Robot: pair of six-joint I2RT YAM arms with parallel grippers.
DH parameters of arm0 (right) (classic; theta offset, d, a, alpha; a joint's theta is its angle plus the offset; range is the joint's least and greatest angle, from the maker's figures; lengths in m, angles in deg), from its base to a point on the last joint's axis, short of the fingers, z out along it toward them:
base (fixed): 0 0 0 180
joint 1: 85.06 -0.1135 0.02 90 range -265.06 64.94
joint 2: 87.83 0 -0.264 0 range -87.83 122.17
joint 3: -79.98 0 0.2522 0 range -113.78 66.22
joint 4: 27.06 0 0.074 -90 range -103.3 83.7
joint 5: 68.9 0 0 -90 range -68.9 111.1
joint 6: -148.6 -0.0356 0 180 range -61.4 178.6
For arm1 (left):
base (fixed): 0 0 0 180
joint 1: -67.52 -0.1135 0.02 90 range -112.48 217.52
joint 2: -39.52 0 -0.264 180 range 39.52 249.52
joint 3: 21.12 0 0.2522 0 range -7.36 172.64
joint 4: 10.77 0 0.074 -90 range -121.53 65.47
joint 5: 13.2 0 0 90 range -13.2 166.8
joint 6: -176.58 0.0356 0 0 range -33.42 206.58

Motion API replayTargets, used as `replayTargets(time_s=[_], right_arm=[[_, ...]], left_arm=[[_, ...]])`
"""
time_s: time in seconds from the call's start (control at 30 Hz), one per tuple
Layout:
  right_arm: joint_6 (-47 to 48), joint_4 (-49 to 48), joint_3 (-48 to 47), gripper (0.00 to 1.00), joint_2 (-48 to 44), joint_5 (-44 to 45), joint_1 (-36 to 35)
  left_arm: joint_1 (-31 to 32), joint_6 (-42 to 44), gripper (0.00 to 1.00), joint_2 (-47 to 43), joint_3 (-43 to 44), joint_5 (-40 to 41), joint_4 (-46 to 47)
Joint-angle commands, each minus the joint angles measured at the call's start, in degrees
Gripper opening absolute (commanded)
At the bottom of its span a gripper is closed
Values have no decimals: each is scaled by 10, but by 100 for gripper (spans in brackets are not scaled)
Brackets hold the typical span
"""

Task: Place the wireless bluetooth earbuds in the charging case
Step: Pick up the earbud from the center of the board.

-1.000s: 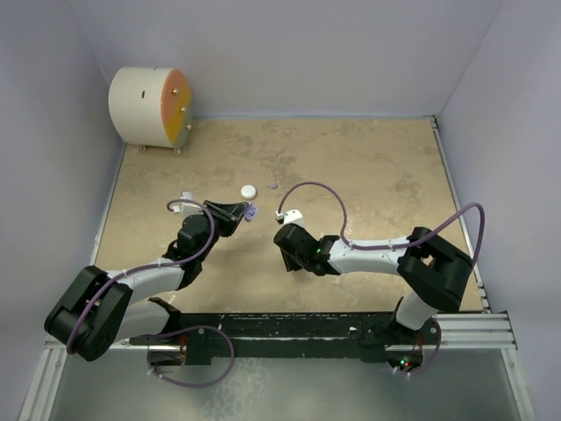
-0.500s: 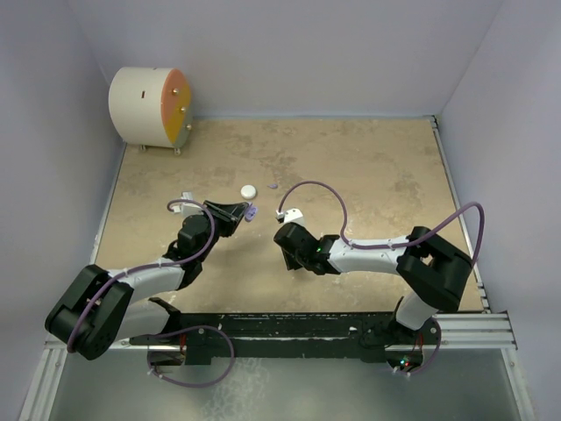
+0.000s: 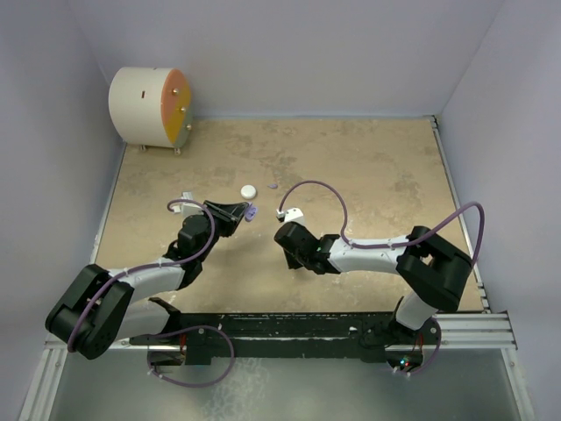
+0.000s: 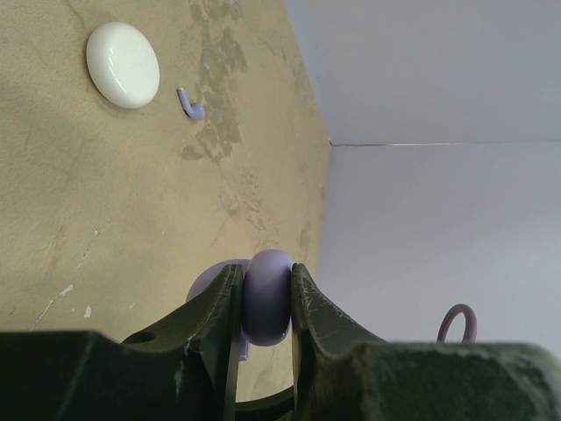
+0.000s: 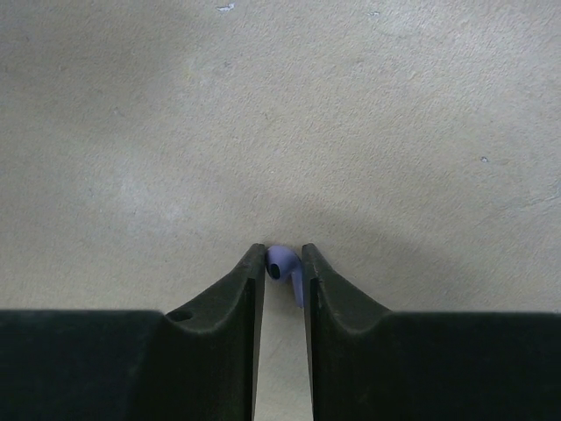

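My left gripper (image 4: 266,282) is shut on a lilac charging case (image 4: 267,298) and holds it well above the table; its lid (image 4: 209,282) shows behind the left finger. In the top view this case (image 3: 252,211) sits at the left gripper (image 3: 242,211) tip. My right gripper (image 5: 283,260) points down at the table, and its fingertips press a lilac earbud (image 5: 282,266) from both sides. In the top view the right gripper (image 3: 287,239) hides that bud. A second lilac earbud (image 4: 191,105) lies loose beside a shut white case (image 4: 123,53).
A white drum with an orange face (image 3: 149,107) stands at the back left corner. The white case (image 3: 249,190) and loose lilac earbud (image 3: 273,186) lie mid-table between the arms. Lilac walls close in three sides. Purple cables loop over both arms.
The right wrist has stayed in place over the table. The left arm and its case have stayed still.
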Motion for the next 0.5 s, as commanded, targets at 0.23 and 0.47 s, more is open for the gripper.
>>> replayTargets(time_s=[0.23,0.47], right_arm=[[-4,17,-2,14,12,7,1],[5,1,-33,9,-26,39,4]], left_arm=[[-3,-8,0,4,-2,-5,40],[-3,-15,0,7,3,-9,43]])
